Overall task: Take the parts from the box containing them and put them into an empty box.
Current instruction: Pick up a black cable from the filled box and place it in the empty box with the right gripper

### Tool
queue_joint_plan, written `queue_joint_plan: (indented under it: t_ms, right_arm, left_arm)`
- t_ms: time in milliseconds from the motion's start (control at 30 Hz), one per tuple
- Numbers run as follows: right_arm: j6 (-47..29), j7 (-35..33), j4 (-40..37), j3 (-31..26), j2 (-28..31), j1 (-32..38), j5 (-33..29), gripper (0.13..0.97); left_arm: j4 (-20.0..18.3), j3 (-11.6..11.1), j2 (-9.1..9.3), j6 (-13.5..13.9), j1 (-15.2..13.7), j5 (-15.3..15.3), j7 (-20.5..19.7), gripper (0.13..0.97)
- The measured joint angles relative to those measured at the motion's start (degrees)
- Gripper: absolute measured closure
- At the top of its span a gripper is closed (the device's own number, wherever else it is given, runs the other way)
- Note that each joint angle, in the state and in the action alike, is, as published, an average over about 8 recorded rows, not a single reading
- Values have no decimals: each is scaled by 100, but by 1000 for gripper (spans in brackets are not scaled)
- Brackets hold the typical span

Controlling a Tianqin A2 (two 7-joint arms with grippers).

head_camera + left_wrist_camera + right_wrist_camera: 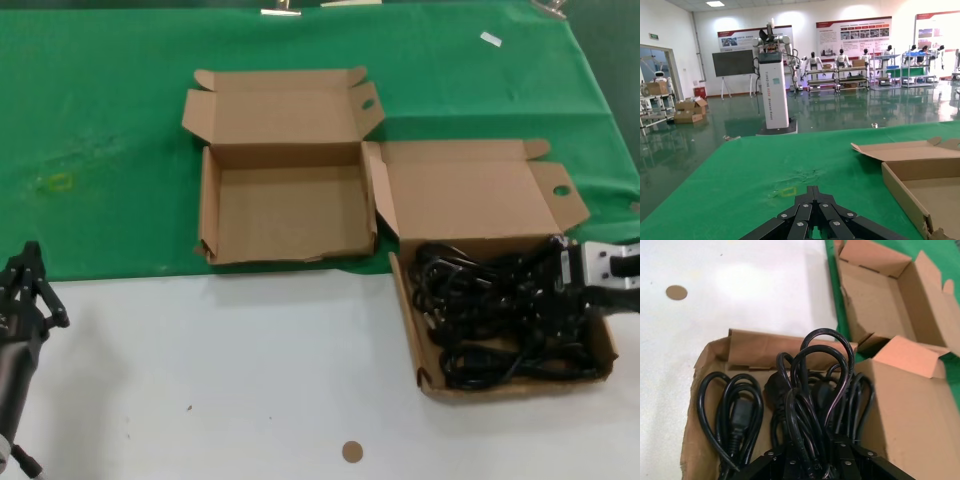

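The box containing the parts [420, 330] sits at the right on the white table, lid up, with a round hole in its tab. Black coiled power cords [480, 320] fill it. My right gripper [548, 285] reaches in from the right, low among the cords. In the right wrist view its jaws stand part-closed around a bundle of cord loops [822, 365], which rises between them at the right gripper [812, 456]. Another cord [737, 412] lies flat beside it. The empty box [285, 215] stands open on the green cloth, left of the full one. My left gripper [30, 280] is parked, shut, at the lower left.
A green cloth [100, 150] covers the far half of the table and the white tabletop [200, 380] the near half. A small brown disc [352, 452] lies near the front edge. The left wrist view shows the left gripper [813, 190] and the empty box's wall [905, 187].
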Motion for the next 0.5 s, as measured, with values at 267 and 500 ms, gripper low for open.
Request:
queue_joint_plan:
  t_ms: [267,500]
  right_arm:
    - [-126,184,153,106,26,240,-24,876]
    - [-227,338,250,109,-97,608,-138,877]
  left_arm:
    - [0,0,0,0,0,0,0,953]
    - [0,0,0,0,0,-1,0,953]
